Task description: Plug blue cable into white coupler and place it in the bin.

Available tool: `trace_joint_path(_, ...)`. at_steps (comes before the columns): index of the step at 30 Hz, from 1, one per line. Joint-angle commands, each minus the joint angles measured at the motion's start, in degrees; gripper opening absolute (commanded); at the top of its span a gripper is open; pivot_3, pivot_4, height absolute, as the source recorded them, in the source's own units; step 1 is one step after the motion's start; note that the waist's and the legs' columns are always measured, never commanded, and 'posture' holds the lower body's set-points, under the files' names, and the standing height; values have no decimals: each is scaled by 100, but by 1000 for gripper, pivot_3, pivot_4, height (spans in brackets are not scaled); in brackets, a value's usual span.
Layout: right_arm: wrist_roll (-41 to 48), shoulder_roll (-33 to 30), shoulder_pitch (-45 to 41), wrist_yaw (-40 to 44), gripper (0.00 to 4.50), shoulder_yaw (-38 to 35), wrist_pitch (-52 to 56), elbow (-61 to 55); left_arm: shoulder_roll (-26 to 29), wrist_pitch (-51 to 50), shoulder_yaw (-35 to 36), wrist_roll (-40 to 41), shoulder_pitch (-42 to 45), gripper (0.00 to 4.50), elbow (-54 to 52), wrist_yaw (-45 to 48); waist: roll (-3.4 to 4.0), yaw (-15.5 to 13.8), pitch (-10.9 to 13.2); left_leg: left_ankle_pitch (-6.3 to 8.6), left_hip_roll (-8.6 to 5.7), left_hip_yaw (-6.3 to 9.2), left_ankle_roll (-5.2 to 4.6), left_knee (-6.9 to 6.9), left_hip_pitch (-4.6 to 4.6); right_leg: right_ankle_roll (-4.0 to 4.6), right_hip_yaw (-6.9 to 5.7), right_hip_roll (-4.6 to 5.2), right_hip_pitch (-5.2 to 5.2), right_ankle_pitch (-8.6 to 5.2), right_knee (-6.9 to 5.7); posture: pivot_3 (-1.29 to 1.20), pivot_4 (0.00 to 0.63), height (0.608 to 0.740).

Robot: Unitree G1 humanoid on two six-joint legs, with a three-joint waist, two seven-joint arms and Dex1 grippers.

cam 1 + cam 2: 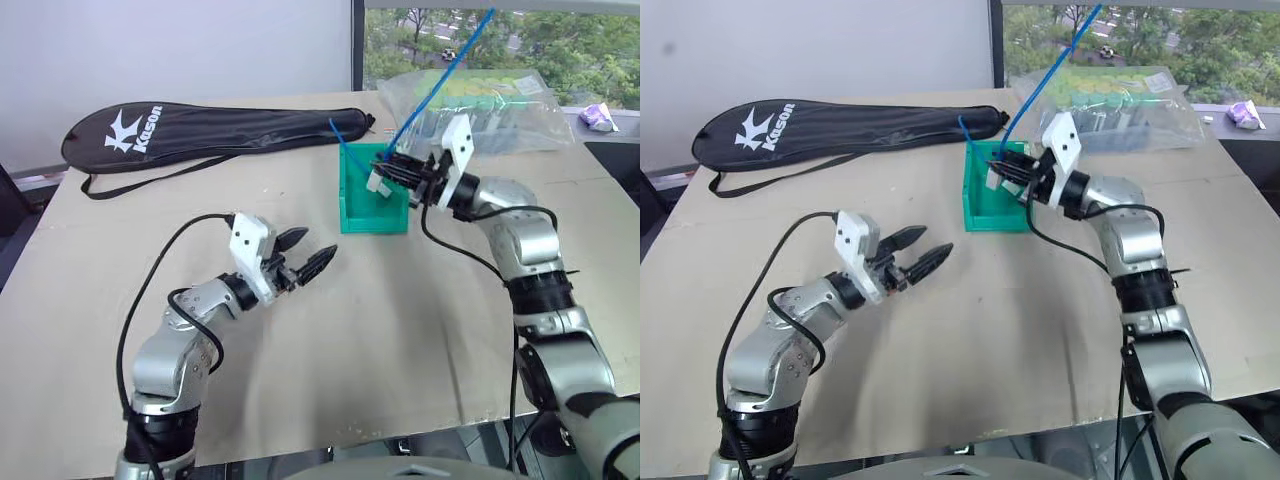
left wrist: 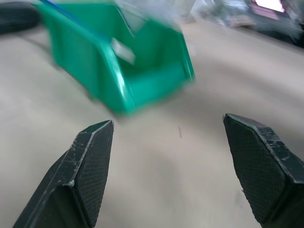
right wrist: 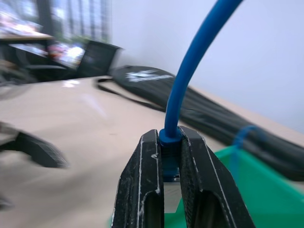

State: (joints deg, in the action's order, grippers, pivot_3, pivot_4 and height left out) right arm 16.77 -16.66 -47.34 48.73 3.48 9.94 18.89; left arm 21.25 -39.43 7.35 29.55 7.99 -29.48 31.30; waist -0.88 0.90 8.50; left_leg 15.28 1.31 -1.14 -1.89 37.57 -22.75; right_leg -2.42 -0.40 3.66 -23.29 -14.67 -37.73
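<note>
Left fingers (image 1: 306,254) spread level; right fingers (image 1: 392,166) pinch blue cable (image 1: 440,75).

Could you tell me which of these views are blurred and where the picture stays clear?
Left wrist view: the bin is smeared, while the left gripper fingers are crisp. Right wrist view: the right gripper clamped on the blue cable is fairly sharp; the table and black racket bag behind are soft. Both eye views: evenly sharp.

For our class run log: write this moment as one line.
right gripper: shut on thin blue cable | over green plastic bin | left gripper: open, empty
</note>
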Motion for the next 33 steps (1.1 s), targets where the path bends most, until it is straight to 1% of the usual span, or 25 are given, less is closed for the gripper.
trace_joint_path(1, -324, 153, -567, -224, 0, -21, -454, 966, -63, -670, 297, 441, 345, 3755, -612, -713, -8, -2, 10, 0, 0, -2, 0, 0, 0, 0, 1, -2, 0, 0, 0, 0, 150, 740)
trace_joint_path(4, -459, 268, -859, -218, 0, -12, -594, 1544, 19, -879, 299, 566, 422, 3755, -706, -843, -9, -1, 12, -6, 0, -3, 10, -1, -4, 0, 1, -6, -3, 0, 0, 0, 150, 740)
trace_joint_path(6, -462, 342, -1022, -165, 803, -37, -509, 1811, 108, -927, 261, 596, 404, 3789, -723, -841, -10, 13, 14, -20, 1, -7, 34, -2, -4, 0, 0, -10, -4, 0, 4, 0, 150, 740)
trace_joint_path(7, -465, 360, -1084, -132, 1261, -48, -450, 1902, 150, -940, 244, 598, 394, 3789, -727, -832, -10, 11, 14, -22, 1, -9, 37, -4, -4, 0, 0, -12, -6, 0, 5, 0, 150, 740)
trace_joint_path(8, -471, 371, -1124, -106, 1583, -57, -418, 1965, 179, -949, 233, 604, 388, 3789, -729, -828, -10, 10, 14, -23, 2, -8, 38, -6, -5, 0, -1, -12, -6, 0, 7, 0, 150, 740)
trace_joint_path(9, -481, 371, -1164, -102, 2041, -68, -380, 2021, 198, -953, 230, 621, 382, 3789, -721, -828, -9, 9, 15, -23, 3, -8, 39, -6, -5, 1, -1, -12, -6, 0, 7, 0, 150, 740)
trace_joint_path(11, -495, 352, -1257, -256, 3004, -152, -279, 2140, 259, -916, 202, 587, 375, 3789, -688, -807, -9, 7, 17, -24, 3, -7, 40, -8, -5, 1, -2, -12, -6, 0, 7, 0, 150, 740)
trace_joint_path(12, -555, 297, -1336, -454, 3435, -201, -228, 2254, 261, -903, 199, 597, 380, 3789, -665, -806, -9, 6, 17, -24, 3, -7, 40, -8, -5, 1, -2, -11, -6, 0, 6, 0, 150, 740)
trace_joint_path(14, -726, 155, -1506, -916, 4441, -286, -255, 2502, 285, -888, 172, 615, 385, 3789, -641, -794, -9, 0, 18, -24, 2, -8, 41, -8, -6, 1, -2, -8, -6, 0, 6, 0, 150, 740)
trace_joint_path(19, -1064, -324, -1812, -1735, 4441, -456, -303, 2884, 370, -832, 91, 580, 331, 3789, -606, -730, -10, -19, 20, -25, -3, -7, 42, -8, -12, 2, 2, -4, -6, -1, 11, 0, 150, 740)
trace_joint_path(24, -1465, -868, -2109, -2929, 4441, -684, -1082, 3578, 390, -761, 21, 576, 333, 3789, -534, -687, -11, -7, 21, -26, -2, -11, 44, -11, -12, 2, 7, -7, -7, -1, 16, 0, 150, 740)
trace_joint_path(27, -1575, -1064, -2228, -3255, 4441, -772, -1568, 3853, 387, -728, -33, 575, 362, 3789, -503, -670, -11, 8, 21, -27, -1, -12, 46, -13, -12, 2, 9, -9, -8, -1, 17, 0, 150, 740)
trace_joint_path(29, -1514, -1132, -2272, -3335, 4441, -905, -1729, 3952, 411, -700, -48, 563, 343, 3789, -499, -662, -10, 28, 21, -28, -1, -16, 46, -13, -11, 2, 14, -11, -8, -1, 16, 0, 150, 740)
trace_joint_path(31, -1387, -1167, -2230, -3179, 4441, -1040, -1869, 3924, 442, -681, -35, 564, 292, 3789, -528, -669, -10, 32, 21, -28, 0, -17, 47, -12, -9, 1, 17, -13, -8, -1, 14, 0, 150, 740)
trace_joint_path(32, -1131, -1119, -2133, -2846, 4441, -1187, -1870, 3757, 478, -658, -26, 545, 237, 3789, -563, -663, -10, 31, 21, -28, 1, -17, 47, -12, -9, 1, 16, -13, -8, -1, 13, 0, 150, 740)
trace_joint_path(33, -787, -1043, -1897, -2264, 4441, -1282, -1766, 3386, 517, -642, -8, 529, 160, 3789, -607, -669, -10, 30, 21, -29, 1, -16, 47, -12, -9, 1, 16, -14, -8, -1, 13, 0, 150, 740)
